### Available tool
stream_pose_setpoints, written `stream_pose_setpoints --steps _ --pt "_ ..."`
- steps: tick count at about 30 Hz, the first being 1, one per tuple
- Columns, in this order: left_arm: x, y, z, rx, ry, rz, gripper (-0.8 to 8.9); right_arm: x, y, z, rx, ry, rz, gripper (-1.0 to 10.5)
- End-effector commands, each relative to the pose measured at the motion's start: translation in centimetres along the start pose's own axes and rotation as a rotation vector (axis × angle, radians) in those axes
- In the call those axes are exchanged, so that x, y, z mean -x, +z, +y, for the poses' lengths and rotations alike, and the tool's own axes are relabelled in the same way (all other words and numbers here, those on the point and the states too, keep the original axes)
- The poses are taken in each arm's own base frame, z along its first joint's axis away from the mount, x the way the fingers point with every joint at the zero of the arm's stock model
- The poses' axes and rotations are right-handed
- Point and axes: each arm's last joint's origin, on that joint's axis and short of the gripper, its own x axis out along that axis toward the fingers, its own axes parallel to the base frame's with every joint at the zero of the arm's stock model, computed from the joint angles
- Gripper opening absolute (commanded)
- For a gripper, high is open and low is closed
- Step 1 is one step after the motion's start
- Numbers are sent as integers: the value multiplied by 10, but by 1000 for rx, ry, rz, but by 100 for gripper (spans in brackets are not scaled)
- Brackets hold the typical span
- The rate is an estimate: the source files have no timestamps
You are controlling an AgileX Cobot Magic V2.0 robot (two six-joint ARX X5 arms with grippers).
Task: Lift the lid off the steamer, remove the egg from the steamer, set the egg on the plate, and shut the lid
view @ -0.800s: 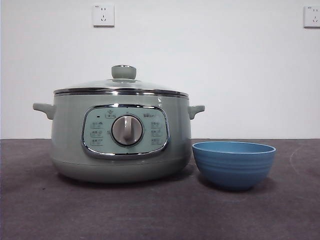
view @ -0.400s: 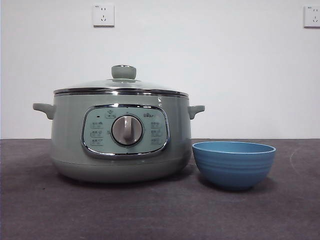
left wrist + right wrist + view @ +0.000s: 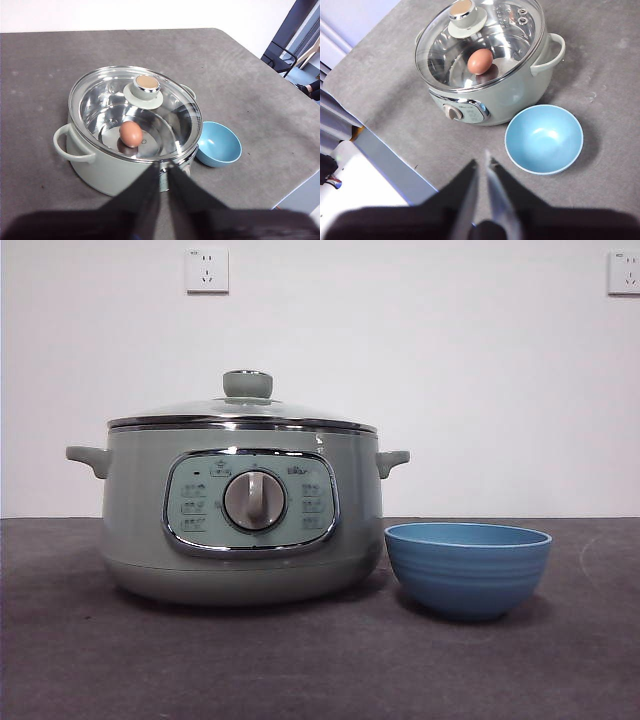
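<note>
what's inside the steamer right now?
Through the clear lid, one brown egg lies on the shiny metal floor of the steamer. Nothing else shows inside, though lid glare hides parts of the floor. The lid is on, closed. The plate beside it is empty.

A plain white wall (image 3: pixel 420 390) stands behind the dark grey bench (image 3: pixel 300 660). Two white power sockets sit high on it, one at left (image 3: pixel 206 270) and one at the far right edge (image 3: pixel 624 272).
</note>
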Motion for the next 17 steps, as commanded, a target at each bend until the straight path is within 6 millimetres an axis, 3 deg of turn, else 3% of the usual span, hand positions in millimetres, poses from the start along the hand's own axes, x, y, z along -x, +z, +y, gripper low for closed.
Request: stream_pose_setpoints --steps 1,2,4,10,17 --pt "1 1 0 -16 -1 -9 465 0 1 1 2 1 -6 387" --pt "1 1 0 -18 -1 -12 531 0 1 1 2 0 -6 494" --pt "1 2 0 -22 -2 -16 534 0 1 1 2 1 -6 576" --pt "-1 6 0 -41 -8 -36 534 0 1 1 2 0 -6 572" --pt "-18 21 5 -84 -59 -51 534 0 2 0 7 -1 -13 572"
